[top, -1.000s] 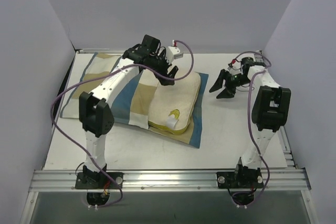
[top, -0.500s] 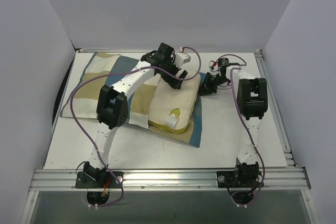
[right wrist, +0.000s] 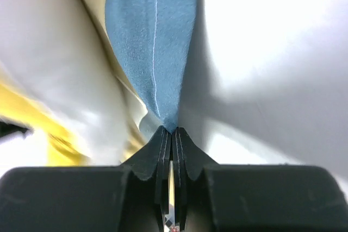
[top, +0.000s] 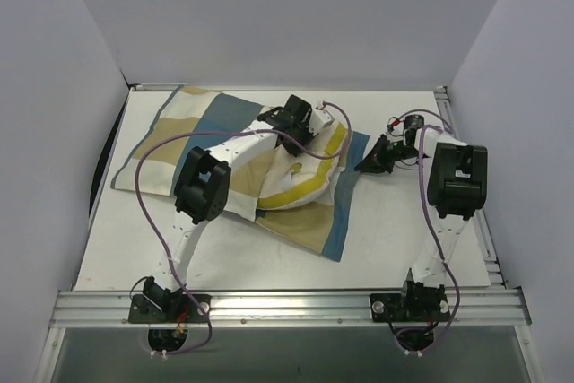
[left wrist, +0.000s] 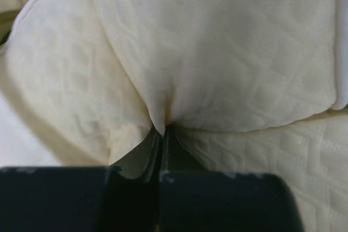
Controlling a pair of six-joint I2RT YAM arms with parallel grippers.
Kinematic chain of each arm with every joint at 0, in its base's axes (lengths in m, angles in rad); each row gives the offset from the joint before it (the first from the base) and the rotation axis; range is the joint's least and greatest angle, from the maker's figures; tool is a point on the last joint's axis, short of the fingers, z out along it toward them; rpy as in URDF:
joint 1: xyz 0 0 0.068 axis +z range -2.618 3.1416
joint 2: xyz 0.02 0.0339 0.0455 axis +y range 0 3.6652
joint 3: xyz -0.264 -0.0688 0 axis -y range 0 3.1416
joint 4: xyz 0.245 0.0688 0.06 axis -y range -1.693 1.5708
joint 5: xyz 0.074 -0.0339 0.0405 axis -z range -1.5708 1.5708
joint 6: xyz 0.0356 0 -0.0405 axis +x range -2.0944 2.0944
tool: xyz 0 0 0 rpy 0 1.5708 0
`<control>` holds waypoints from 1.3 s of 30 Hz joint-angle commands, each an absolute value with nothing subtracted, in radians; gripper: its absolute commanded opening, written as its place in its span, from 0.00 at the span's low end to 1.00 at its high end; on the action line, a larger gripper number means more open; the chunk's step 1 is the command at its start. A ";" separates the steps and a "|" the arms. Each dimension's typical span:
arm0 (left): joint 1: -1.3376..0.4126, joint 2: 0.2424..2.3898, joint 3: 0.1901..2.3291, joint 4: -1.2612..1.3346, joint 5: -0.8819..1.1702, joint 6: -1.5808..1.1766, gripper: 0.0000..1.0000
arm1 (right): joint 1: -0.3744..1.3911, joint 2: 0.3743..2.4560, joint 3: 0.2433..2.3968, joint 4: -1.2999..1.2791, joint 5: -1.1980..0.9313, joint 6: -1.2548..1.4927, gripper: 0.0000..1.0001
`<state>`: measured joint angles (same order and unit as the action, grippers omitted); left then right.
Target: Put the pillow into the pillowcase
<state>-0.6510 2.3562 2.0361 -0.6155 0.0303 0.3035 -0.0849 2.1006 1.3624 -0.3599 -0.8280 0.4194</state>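
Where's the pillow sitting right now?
In the top view, the pillow lies bunched mid-table on the right part of the pillowcase, pinched by the left pincer. The right pincer grips the blue cloth edge just to its right.

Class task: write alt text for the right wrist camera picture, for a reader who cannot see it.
The right gripper, shut, pinches a blue fold of the pillowcase. The white pillow with yellow piping lies to its left, bare white table to its right.

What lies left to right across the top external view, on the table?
Bare left part of the pillowcase → pillow → right gripper, pinching the pillowcase's blue edge.
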 commanded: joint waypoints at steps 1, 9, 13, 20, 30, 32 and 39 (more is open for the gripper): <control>-0.457 2.324 1.881 -0.704 -0.241 0.426 0.00 | -0.210 1.990 1.309 -0.521 -0.753 0.278 0.00; -0.448 2.177 1.766 -0.695 0.000 0.505 0.08 | -0.203 1.977 1.299 -0.563 -0.830 0.242 0.00; -0.586 2.060 1.707 -0.699 0.213 0.483 0.47 | -0.160 1.973 1.319 -0.565 -0.873 0.258 0.00; -0.571 2.031 1.844 -0.698 0.134 0.258 0.59 | -0.114 1.939 1.308 -0.577 -0.890 0.246 0.00; -0.531 2.232 2.025 -0.752 -0.112 0.285 0.53 | -0.057 1.933 1.315 -0.598 -0.871 0.224 0.00; -0.520 2.255 2.057 -0.753 -0.109 0.288 0.54 | -0.057 1.933 1.319 -0.607 -0.873 0.215 0.00; -0.511 2.263 2.085 -0.750 0.036 0.265 0.58 | -0.054 1.930 1.327 -0.635 -0.873 0.193 0.00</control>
<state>-0.5095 2.3016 2.0300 -0.7303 -0.0406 0.2901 -0.0570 1.9892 1.3045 -0.5598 -0.8772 0.2218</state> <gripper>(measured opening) 0.569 0.029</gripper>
